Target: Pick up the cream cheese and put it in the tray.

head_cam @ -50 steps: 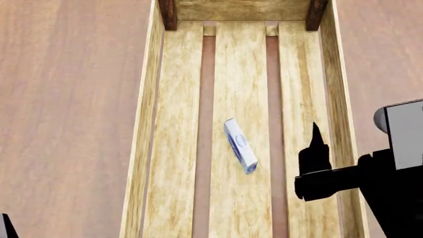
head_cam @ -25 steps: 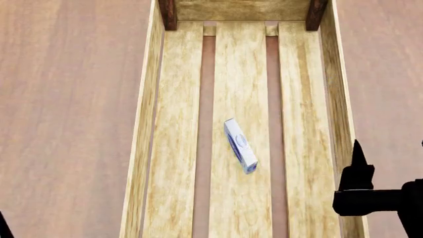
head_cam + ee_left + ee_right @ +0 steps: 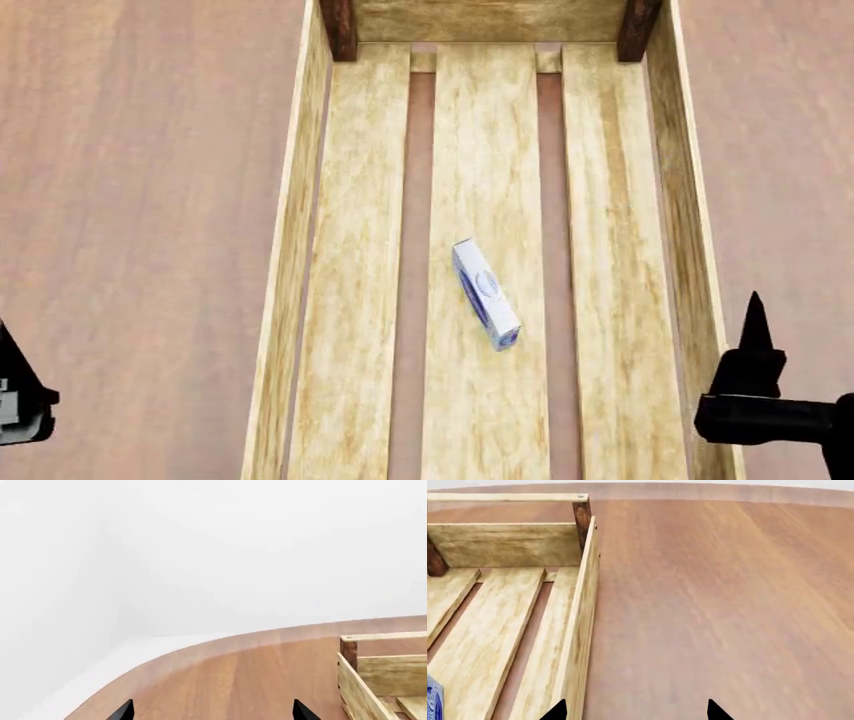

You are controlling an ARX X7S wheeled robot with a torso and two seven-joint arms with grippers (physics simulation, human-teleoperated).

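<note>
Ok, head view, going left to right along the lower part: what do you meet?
Left gripper at the edge → bare table → tray's left wall → cream cheese on the middle slat → tray's right wall → right gripper.

The tray (image 3: 310, 250) is pale yellow wood with a streaky grain, its slats split by reddish-brown gaps, and its corner posts (image 3: 338, 28) at 12 o'clock are dark brown. The cream cheese (image 3: 485, 293) is white and light blue with a dark blue oval logo. The table (image 3: 134, 200) is warm reddish-brown with a fine lengthwise grain. The right gripper (image 3: 754, 375), at 4 o'clock, is black. The left gripper (image 3: 20, 400), at 8 o'clock, is black with a grey patch. The wall (image 3: 200, 545) is plain white.
</note>
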